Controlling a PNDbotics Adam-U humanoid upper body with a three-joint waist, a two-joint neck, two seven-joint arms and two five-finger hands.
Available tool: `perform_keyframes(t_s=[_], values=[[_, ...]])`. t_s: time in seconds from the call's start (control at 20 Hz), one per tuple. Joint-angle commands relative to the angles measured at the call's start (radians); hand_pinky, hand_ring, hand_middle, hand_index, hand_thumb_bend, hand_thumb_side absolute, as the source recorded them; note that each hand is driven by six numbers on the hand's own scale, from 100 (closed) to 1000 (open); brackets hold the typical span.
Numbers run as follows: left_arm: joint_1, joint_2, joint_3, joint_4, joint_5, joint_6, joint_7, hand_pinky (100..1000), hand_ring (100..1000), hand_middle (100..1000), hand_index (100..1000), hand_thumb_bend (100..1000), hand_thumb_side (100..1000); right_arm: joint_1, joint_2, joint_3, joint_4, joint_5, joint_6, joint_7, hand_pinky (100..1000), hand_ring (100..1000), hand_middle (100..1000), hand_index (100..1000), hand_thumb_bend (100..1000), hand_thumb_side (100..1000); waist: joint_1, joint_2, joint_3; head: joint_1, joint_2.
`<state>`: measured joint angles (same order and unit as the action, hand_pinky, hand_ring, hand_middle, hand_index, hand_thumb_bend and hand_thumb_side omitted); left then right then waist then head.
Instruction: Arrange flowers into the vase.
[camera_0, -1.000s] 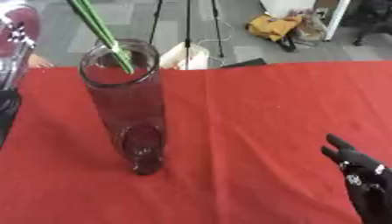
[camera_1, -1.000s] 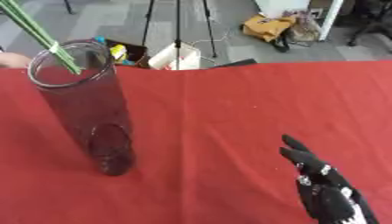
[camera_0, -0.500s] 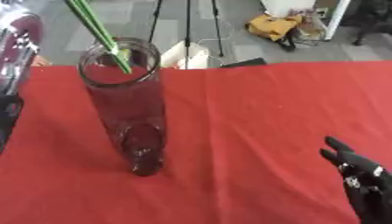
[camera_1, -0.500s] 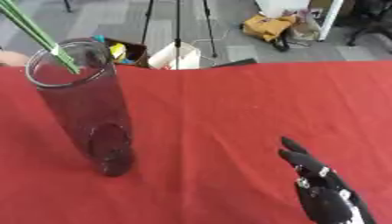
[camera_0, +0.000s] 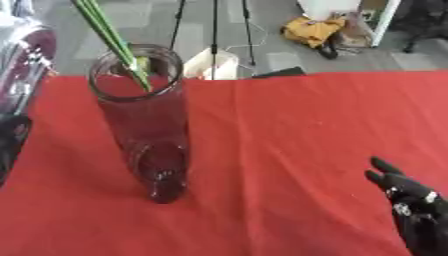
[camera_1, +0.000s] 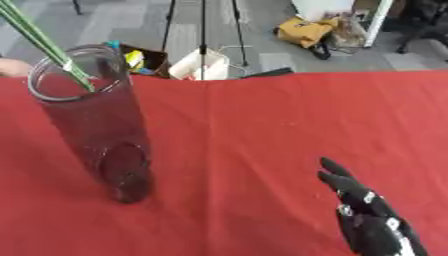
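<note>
Right hand (camera_1: 372, 222) idle, fingers straight, holding nothing. Glass vase (camera_0: 144, 120) far to its left: fragile, tippy. Green stems (camera_0: 109, 35) light, slender; grip mid-stem. Left hand unseen.

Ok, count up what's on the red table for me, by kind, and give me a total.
Glass vase: 1
Bunch of green flower stems going into the vase mouth: 1 (the stems overlap, so I can't count them singly)
Robot hand resting on the cloth: 0, the right one is held above it, open, near the lower right corner
Total: 2
</note>
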<state>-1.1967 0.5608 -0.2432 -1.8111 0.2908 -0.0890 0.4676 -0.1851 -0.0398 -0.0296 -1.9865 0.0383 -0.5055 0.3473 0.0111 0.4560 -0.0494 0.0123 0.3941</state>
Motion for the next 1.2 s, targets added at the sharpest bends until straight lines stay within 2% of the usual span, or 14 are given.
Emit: perform_keyframes(t_s=[0.05, 0.7, 1.2], values=[[-0.013, 0.008, -0.003, 0.005, 0.009, 0.011, 0.003, 100, 100, 100, 100, 100, 648, -0.006, 0.002, 0.000, -0.013, 0.008, 0.005, -0.004, 961, 1000, 126, 877, 100, 1000, 0.001, -0.021, 0.001, 0.000, -0.011], [0.006, 0.004, -0.015, 0.041, -0.044, -0.007, -0.026, 100, 100, 100, 115, 100, 684, -0.008, 0.000, -0.002, -0.013, 0.002, 0.008, -0.004, 963, 1000, 124, 878, 100, 1000, 0.003, -0.022, -0.001, -0.001, -0.010], [0.019, 0.004, -0.022, 0.068, -0.095, -0.003, -0.021, 100, 100, 100, 142, 100, 678, -0.009, 0.000, -0.006, -0.013, 0.001, 0.011, -0.005, 964, 1000, 123, 879, 100, 1000, 0.003, -0.021, 0.000, -0.003, -0.007]])
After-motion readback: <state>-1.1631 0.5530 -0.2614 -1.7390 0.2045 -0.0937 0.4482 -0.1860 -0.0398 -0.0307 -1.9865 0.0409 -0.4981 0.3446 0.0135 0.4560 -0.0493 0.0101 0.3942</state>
